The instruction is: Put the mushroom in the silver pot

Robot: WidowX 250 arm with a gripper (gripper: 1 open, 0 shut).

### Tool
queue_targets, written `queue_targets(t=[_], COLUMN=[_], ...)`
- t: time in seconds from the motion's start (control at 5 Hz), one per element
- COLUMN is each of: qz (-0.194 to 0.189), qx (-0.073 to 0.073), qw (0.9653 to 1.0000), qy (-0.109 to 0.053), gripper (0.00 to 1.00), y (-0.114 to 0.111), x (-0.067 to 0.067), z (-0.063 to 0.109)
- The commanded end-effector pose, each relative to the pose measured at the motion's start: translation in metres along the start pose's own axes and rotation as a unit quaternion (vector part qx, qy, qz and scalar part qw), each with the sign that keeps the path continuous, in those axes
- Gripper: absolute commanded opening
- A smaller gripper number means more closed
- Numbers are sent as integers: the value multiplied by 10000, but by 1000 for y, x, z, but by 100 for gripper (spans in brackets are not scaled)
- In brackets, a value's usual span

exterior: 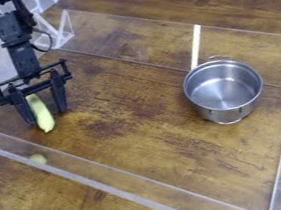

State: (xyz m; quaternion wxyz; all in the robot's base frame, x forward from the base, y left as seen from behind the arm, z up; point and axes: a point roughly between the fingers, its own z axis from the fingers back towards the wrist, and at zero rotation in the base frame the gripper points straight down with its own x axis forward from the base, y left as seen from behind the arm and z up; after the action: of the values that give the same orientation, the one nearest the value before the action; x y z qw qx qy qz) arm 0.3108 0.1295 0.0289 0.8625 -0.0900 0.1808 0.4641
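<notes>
**Fingers closing around the mushroom, pot waiting**

Fingers (13, 101) of the gripper (35, 98) stand to either side of the mushroom (41, 115), partly drawn in, with a gap between them that we can see. We cannot tell whether the pads press the piece or merely flank it, so we would not call it a firm hold. The mushroom, a slim yellow-green piece, lies on the wooden table (132, 119) at the left of the view, its upper end between the fingers and its lower end poking out towards the camera.

Moving outward, the black arm rises straight above the gripper into the upper left corner. Well apart to the right sits the silver pot (223, 90), upright, with nothing inside that we can see. A clear panel (144, 193) runs along the near edge of the table, and a small pale blob (36, 157) shows through it.

We judge the task to be at its opening step: the grasp is under way, while lifting, carrying across and dropping into the pot all remain.

We can read no brand, label or writing anywhere.
</notes>
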Motion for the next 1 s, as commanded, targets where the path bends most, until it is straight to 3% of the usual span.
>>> queue_targets(t=[0.0,0.4,0.6,0.8], qz=[-113,-796,-1254,-1731], qx=[-235,-288,-222,-102], qw=[9995,9963,9919,9848], qy=[-185,-132,-22,140], gripper=[0,0,0,0], y=[-9,-43,-67,-98], x=[-13,-56,-85,-105], z=[35,92,122,105])
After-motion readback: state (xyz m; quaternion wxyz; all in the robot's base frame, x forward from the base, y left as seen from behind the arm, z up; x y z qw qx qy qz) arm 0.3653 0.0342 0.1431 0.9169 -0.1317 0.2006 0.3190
